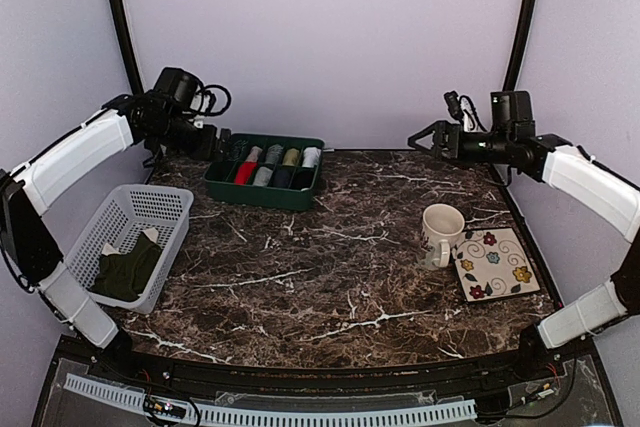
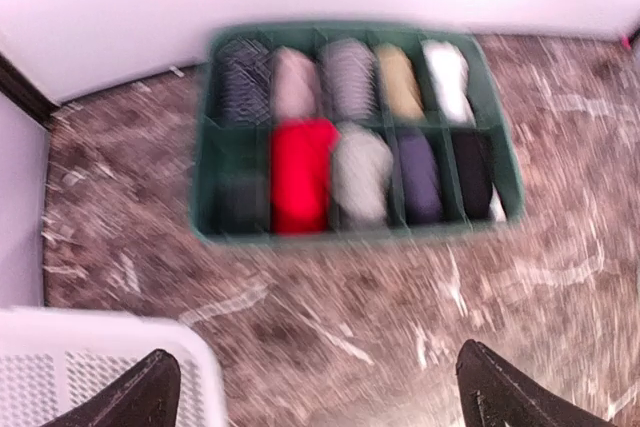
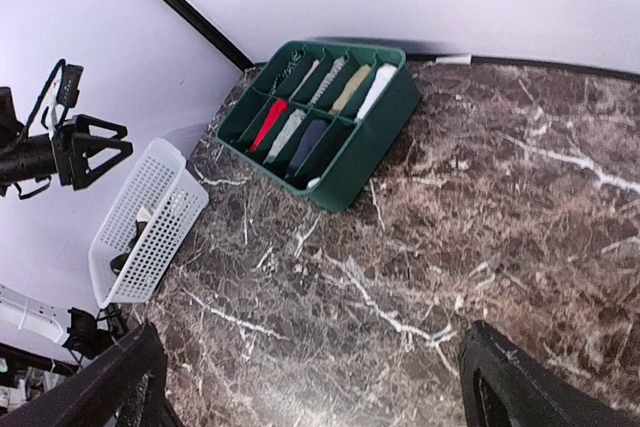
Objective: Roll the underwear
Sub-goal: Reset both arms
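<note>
Both left tool (image 1: 212,139) and right tool (image 1: 420,137) gape empty; rolled bright red fabric underwear (image 2: 301,172) sits in the near row of the dark green divided tray (image 2: 350,235), so a high retreat clear of its rim seems best.

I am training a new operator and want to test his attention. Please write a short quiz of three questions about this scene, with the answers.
1. True or false: the red underwear lies rolled in a compartment of the green tray.
2. What lies in the white basket? A: a spoon. B: a dark olive garment. C: a plate.
3. Fill in: the left gripper and the right gripper are both ____, holding nothing.

Key: 1 true; 2 B; 3 open.
</note>
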Robot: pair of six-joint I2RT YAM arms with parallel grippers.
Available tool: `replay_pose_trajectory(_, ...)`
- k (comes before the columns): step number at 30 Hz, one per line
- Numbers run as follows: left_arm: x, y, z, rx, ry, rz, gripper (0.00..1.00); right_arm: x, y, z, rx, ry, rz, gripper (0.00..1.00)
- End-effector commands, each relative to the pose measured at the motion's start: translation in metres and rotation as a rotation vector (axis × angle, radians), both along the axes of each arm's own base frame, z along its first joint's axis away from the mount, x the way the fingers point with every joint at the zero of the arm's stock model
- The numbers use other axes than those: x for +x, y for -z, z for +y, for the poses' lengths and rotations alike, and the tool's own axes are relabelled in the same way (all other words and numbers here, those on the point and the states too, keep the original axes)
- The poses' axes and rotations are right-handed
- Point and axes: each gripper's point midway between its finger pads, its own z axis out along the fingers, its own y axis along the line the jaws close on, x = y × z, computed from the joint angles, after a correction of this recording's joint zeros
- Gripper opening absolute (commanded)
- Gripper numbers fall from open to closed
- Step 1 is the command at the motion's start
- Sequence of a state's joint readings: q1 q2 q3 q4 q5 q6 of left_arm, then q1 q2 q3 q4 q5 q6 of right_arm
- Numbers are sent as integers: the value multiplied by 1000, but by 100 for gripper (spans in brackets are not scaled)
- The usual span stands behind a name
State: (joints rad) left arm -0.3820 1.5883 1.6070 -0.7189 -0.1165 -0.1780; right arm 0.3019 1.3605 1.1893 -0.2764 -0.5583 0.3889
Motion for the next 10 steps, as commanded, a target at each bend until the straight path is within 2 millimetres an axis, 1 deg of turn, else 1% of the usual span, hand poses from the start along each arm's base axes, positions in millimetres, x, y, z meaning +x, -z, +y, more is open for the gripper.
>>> replay_pose_trajectory(1, -50, 30, -28, -46, 42, 70, 99, -10, 4, -4, 124, 1, 31, 100)
replay_pose_trajectory(2, -60, 37, -34, -74, 52, 77, 99, -14, 10, -5, 140, -8, 44, 100)
replay_pose_trajectory(3, -67, 38, -39, -103, 55, 66, 99, -19, 13, -4, 152, -23, 51, 100)
replay_pose_trajectory(6, -85, 53, -41, -163, 36, 95, 99, -29, 24, -5, 147, -41, 72, 100)
replay_pose_trajectory(8, -89, 53, -42, -194, 25, 97, 99, -34, 25, -7, 133, -38, 64, 100)
replay_pose_trajectory(10, -89, 48, -40, -200, 12, 84, 99, -38, 25, -11, 120, -21, 50, 100)
